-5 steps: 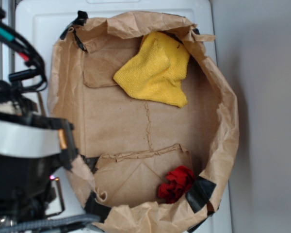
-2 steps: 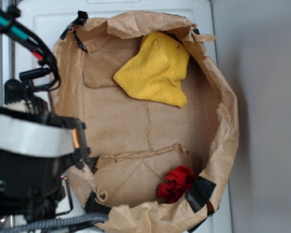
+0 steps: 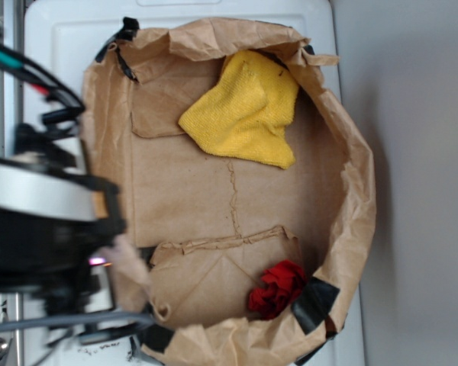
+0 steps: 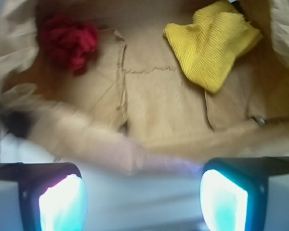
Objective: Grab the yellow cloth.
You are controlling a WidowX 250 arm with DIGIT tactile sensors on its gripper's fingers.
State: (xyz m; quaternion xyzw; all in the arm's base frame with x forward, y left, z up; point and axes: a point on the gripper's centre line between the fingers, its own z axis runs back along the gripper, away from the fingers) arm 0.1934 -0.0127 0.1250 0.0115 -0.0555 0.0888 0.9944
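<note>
My gripper [image 4: 143, 202] hangs spread wide and empty just outside the crumpled brown paper bag's rim [image 4: 135, 154]. I judge this the approach step: next I must reach inward to the bright yellow terry cloth [image 4: 213, 43] lying at the far end, well apart from the small red cloth [image 4: 67, 41].

**Count of things**

One yellow cloth [image 3: 244, 110]. One red cloth [image 3: 278, 287]. One brown paper bag [image 3: 214, 191], opened flat with raised rim. One white surface [image 3: 61, 46] beneath. One gripper [image 4: 143, 202] with two fingers [image 4: 62, 202].
</note>
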